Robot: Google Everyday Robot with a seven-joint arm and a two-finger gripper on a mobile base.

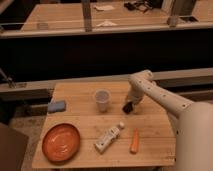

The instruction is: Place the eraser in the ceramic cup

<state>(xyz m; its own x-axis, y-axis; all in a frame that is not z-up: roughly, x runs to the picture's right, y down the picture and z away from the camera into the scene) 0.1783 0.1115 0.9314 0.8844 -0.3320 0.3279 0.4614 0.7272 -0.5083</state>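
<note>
ceramic cup (102, 99): white
plate (61, 141): orange
block (57, 106): blue-grey
table (80, 95): pale wood grain
gripper (128, 106): pale, held low near the ceramic cup

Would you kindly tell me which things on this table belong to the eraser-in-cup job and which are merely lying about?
For the job: ceramic cup, mid-table; eraser, to its right; end effector, down at the eraser.
Just lying about: blue-grey block, left edge; orange plate, front left; white tube and carrot, front.

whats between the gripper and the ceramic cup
Just bare table in the camera view; the gripper hangs low over it, apart from the ceramic cup.
</note>
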